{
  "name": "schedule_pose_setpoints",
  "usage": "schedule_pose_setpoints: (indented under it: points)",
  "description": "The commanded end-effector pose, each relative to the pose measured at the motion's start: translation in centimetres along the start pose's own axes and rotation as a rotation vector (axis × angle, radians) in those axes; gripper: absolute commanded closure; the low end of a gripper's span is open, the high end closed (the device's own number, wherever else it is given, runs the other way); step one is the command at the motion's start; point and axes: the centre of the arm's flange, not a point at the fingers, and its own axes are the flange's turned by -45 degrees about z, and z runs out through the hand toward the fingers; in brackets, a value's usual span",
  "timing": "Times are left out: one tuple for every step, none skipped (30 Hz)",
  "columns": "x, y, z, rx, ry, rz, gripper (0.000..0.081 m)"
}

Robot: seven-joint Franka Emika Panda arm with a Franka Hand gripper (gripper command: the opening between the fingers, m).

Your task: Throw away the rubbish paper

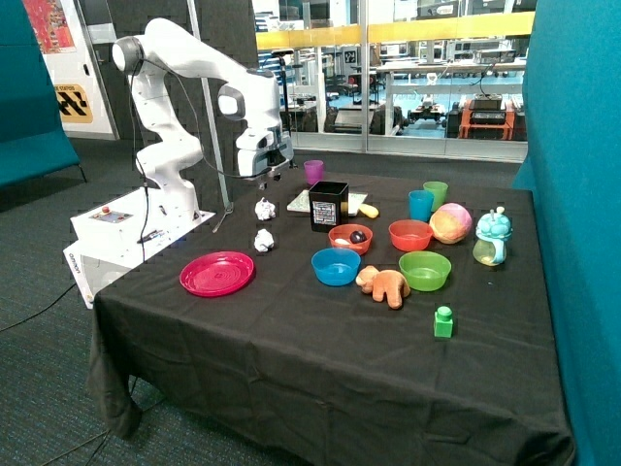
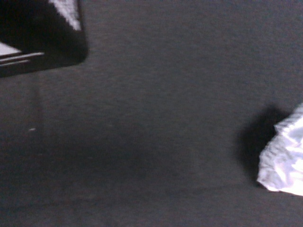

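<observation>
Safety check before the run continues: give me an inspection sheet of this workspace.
Surface: table under a black cloth, no spills seen.
Job's things: two crumpled paper balls lie on the cloth between the red plate and the black box; neither is held. One also shows in the wrist view.
Clutter: blue, green and two orange bowls, three cups, stuffed toy, green block, ball, baby bottle.
End effector: hangs above the paper ball nearer the box, holding nothing; finger state not visible.
Cables: one runs along the arm, another lies on the floor beside the base.
Surroundings: teal panels, glass wall behind; no person seen.
</observation>
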Motion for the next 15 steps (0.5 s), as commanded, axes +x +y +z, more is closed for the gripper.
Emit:
schedule_pose_setpoints:
  points:
    - [-0.3, 2.7, 1.0, -0.0013, -0.0015, 0.056, 0.0149]
    - [-0.3, 2.8, 1.3, -0.0013, -0.0015, 0.049, 0.0137]
    - [-0.4, 2.9, 1.7, -0.0013, -0.0015, 0.046, 0.0127]
    - [-0.4, 2.9, 2.1, -0.0013, -0.0015, 0.035, 0.0118]
    - [-0.4, 3.0, 2.4, -0.0013, -0.0015, 0.018, 0.0111]
    - [-0.4, 3.0, 2.6, -0.0013, -0.0015, 0.030, 0.0108]
    - [-0.4, 3.0, 2.9, -0.0013, -0.0015, 0.024, 0.0103]
    - [-0.4, 3.1, 3.0, -0.0013, -0.0015, 0.024, 0.0100]
    - [-0.4, 3.2, 3.4, -0.0013, -0.0015, 0.023, 0.0093]
    - [-0.4, 3.4, 3.7, -0.0013, -0.0015, 0.023, 0.0089]
    - [-0.4, 3.5, 3.9, -0.0013, -0.0015, 0.021, 0.0086]
    - [-0.3, 3.8, 4.2, -0.0013, -0.0015, 0.022, 0.0076]
    - [-0.2, 3.9, 4.3, -0.0013, -0.0015, 0.023, 0.0071]
    - [-0.2, 4.0, 4.4, -0.0013, -0.0015, 0.023, 0.0069]
    - [-0.2, 4.1, 4.5, -0.0013, -0.0015, 0.024, 0.0068]
